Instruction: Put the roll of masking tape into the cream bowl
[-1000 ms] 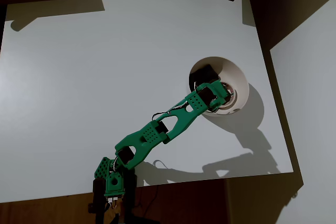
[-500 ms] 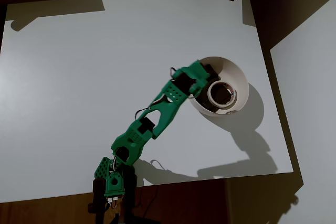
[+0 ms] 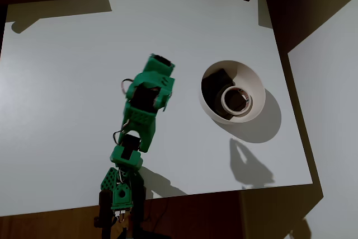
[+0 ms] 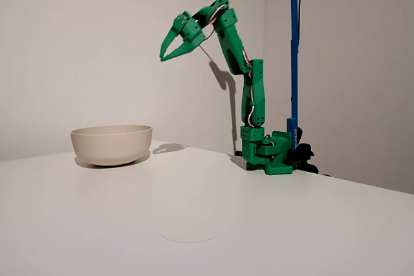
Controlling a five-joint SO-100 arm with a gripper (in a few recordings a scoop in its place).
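The roll of masking tape [image 3: 236, 100] is seen lying flat inside the cream bowl [image 3: 254, 80], beside a dark blocky thing [image 3: 215, 82], so the placing is judged done (only parking the arm may be left). In the fixed view the gripper [image 4: 165, 50] is held high above the table [image 4: 207, 224], right of the bowl, jaws shut and holding nothing. The table is plain white and matte, the walls pale; a blue pole [image 4: 294, 43] is seen behind the base.

The green arm [image 4: 249, 88] rises from its base and bends toward ten o'clock in the fixed view, its gripper [image 4: 165, 54] raised high, fingers closed, holding nothing.
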